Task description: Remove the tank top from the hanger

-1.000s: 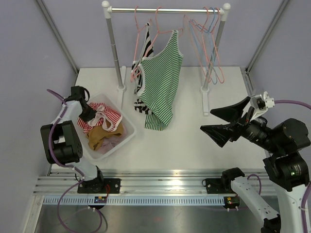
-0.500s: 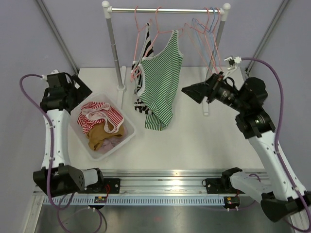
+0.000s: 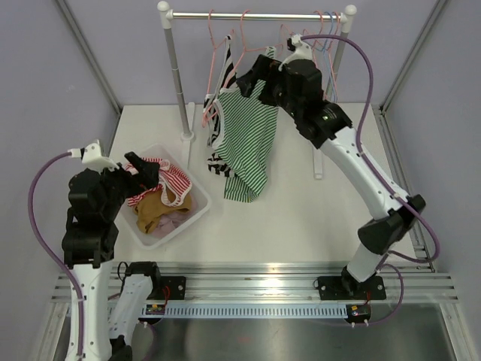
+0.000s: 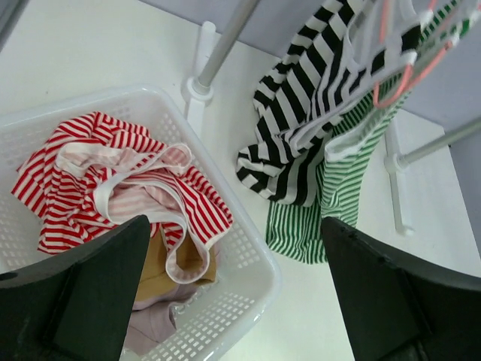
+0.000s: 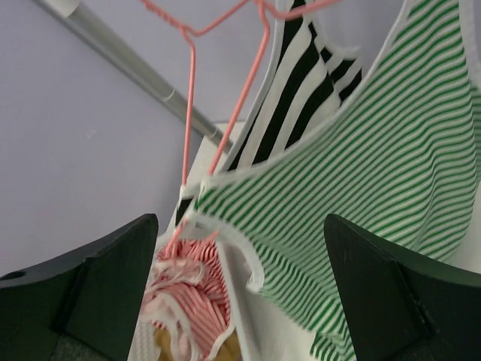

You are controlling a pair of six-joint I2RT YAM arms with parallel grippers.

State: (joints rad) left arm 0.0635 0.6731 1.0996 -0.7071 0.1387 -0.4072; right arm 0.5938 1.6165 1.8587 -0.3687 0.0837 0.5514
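We have the right pincer (image 3: 252, 79) up at the rail (image 3: 255, 15), its jaws spread wide and holding nothing, facing the green striped tank top (image 5: 376, 188) where it hangs from a pink hanger (image 5: 225, 128). The top's body drops low toward the surface (image 3: 301, 226), and a black-and-white striped top (image 4: 301, 113) hangs just beside it. The left pincer (image 4: 234, 226) is likewise wide apart and empty, hovering over the white basket (image 4: 263, 259) that holds a red striped garment (image 4: 75, 188) among others. We judge the step in hand to be the reach for the green top's strap. To do it well, we should bring the jaws around the white-trimmed edge near the hanger's shoulder, one finger on each side of the fabric, and take only the green cloth: the hanger's wire and the black-and-white top lie close and could get caught in the same bite. Once clamped, we should lift the strap up and outward over the end of the hanger arm rather than pull straight down, since a downward tug would likely drag the hanger along the rail or off it. The hanger looks free to swing, so a slow approach should help, and the other strap will need freeing too before the top comes away.
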